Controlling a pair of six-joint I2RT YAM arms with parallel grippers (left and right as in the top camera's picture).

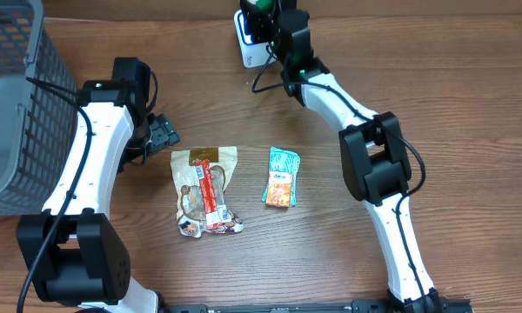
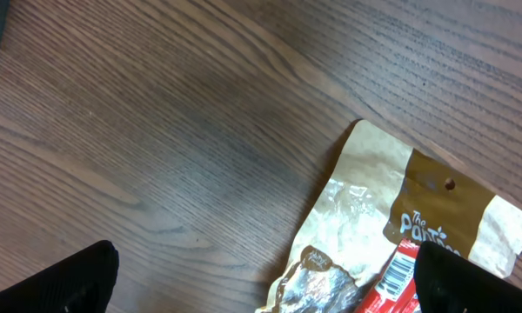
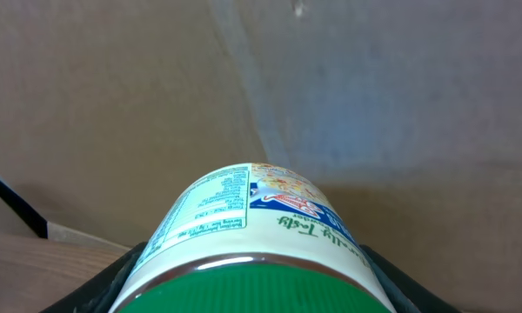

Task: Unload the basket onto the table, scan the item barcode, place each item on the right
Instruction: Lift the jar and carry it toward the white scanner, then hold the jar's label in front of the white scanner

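The right arm reached to the far edge of the table (image 1: 470, 104), and its gripper (image 1: 265, 13) was clamped on a can (image 3: 244, 226). From the wrist camera I saw the can lying between the two dark fingers (image 3: 391, 283), its green lid (image 3: 252, 283) turned toward the camera and the printed label facing up, with a panel of small print on the left of it. The jaws stood part way apart, filled by the can's body. Behind it there was only a plain brown surface.

From above, the can sat just over a small white and blue scanner (image 1: 246, 45) standing at the back of the table. I could not tell whether the two were touching.

The left gripper (image 1: 163, 135) hung low over the wood with its jaws spread wide and nothing in them. It was just beside the top left corner of a clear and tan snack bag (image 1: 204, 187) but apart from it. In the left wrist view both fingertips (image 2: 70, 283) showed at the bottom corners, with bare table between them and the bag's tan header reaching in from the right. A red label (image 2: 400, 269) on the bag carried a strip of black bars.

A teal and orange packet (image 1: 281, 176) lay flat near the bag's right side, not touching it. A grey mesh basket (image 1: 17, 96) stood at the far left corner, behind the left arm.
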